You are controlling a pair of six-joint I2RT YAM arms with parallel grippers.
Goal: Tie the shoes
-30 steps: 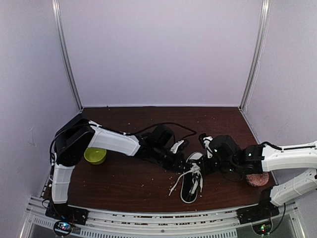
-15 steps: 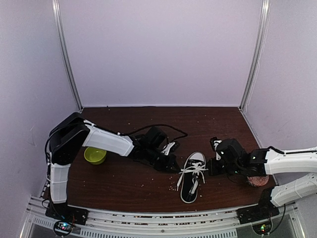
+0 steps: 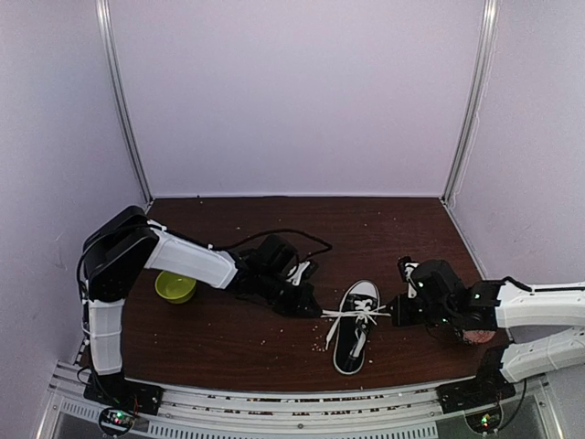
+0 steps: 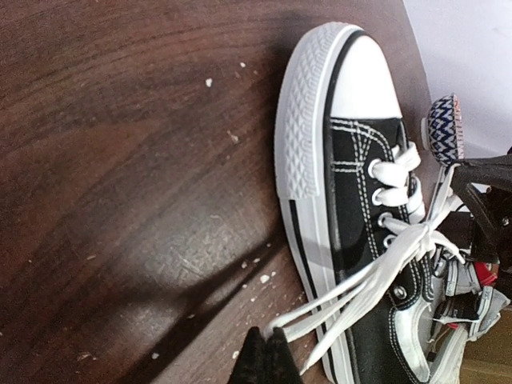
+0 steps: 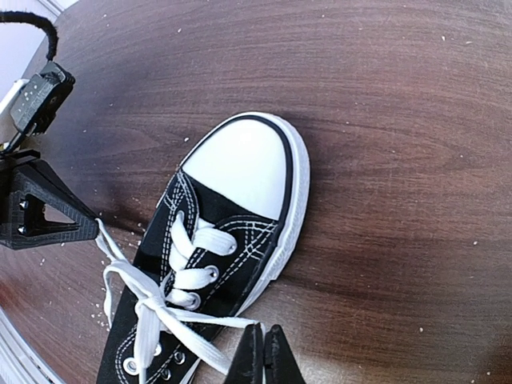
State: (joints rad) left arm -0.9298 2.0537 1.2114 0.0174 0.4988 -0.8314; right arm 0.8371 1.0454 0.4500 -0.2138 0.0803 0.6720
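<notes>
sneaker: 1 | left tool + right tool: 2 | green bowl: 1 | patterned round object: 1

A fixed camera looks down from high behind the near edge on the whole tabletop; both wrist cameras, low and close, face the shoe from opposite sides.

A green bowl sits on the table.
</notes>
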